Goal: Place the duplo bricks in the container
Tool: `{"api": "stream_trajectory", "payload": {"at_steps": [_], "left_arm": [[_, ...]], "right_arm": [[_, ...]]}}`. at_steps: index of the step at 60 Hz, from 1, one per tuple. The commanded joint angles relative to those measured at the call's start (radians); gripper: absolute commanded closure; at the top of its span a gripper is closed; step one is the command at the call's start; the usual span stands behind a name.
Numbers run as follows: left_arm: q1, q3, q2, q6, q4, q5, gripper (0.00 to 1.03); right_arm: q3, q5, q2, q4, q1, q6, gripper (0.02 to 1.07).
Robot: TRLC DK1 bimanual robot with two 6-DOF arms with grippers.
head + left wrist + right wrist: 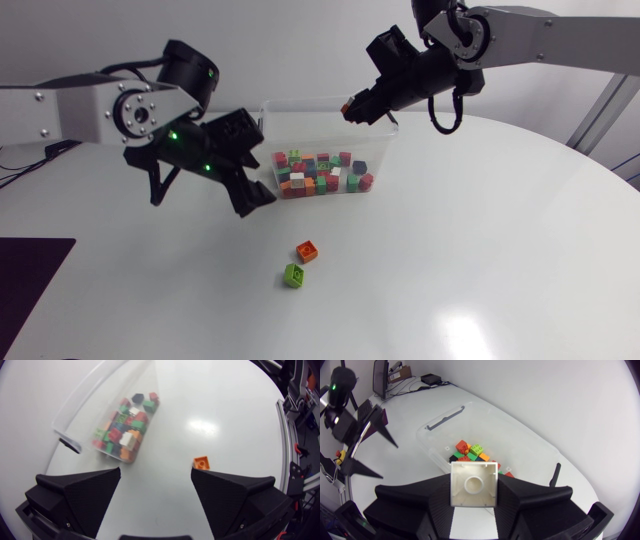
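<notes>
Your right gripper is clamped on a white brick and hangs high, over the near long side of the container. If you release here, I think the brick may hit the rim and bounce out onto the table; bring it more over the middle first. Your left gripper stands wide apart with nothing in it, beside the container. An orange brick and a green brick lie on the table; a hasty descent could knock them away.
</notes>
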Motion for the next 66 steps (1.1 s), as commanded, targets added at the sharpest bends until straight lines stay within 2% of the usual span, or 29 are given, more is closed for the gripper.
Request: {"api": "stream_trajectory", "payload": {"at_steps": [1,15,18,19,21,24,26,28,35,46,53,66], "left_arm": [[-0.039,-0.078,-0.026,0.064,-0.010,-0.005,0.05],[-0.111,-0.183,-0.024,0.113,-0.004,-0.003,0.05],[-0.122,-0.210,-0.017,0.142,0.002,-0.003,0.05],[-0.125,-0.216,-0.015,0.150,0.003,-0.002,0.05],[-0.130,-0.227,-0.011,0.163,0.013,0.000,0.05],[-0.136,-0.246,0.000,0.182,0.036,0.003,0.05],[-0.137,-0.256,0.003,0.194,0.052,0.004,0.05],[-0.140,-0.269,0.006,0.205,0.074,0.011,0.05],[-0.160,-0.295,0.029,0.226,0.106,0.055,0.05],[-0.191,-0.310,0.068,0.248,0.128,0.064,0.05],[-0.202,-0.322,0.111,0.252,0.174,0.072,0.05],[-0.202,-0.301,0.210,0.271,0.217,0.072,0.08]], "right_arm": [[0.066,-0.005,0.066,0.018,-0.011,0.034,0.81],[0.193,-0.002,0.202,0.061,-0.015,0.060,0.80],[0.216,0.004,0.227,0.067,-0.014,0.060,0.77],[0.224,0.007,0.235,0.067,-0.014,0.060,0.74],[0.239,0.011,0.250,0.067,-0.014,0.060,0.60],[0.255,0.012,0.262,0.067,-0.017,0.059,0.29],[0.256,0.012,0.264,0.067,-0.020,0.059,0.17],[0.255,0.011,0.261,0.066,-0.023,0.059,0.11],[0.163,0.007,0.167,0.075,-0.028,0.045,0.09],[-0.006,-0.009,-0.019,0.081,-0.043,0.009,0.09],[-0.183,-0.048,-0.180,0.067,-0.048,-0.020,0.09],[-0.443,-0.074,-0.350,0.058,-0.008,-0.081,0.09]]}}
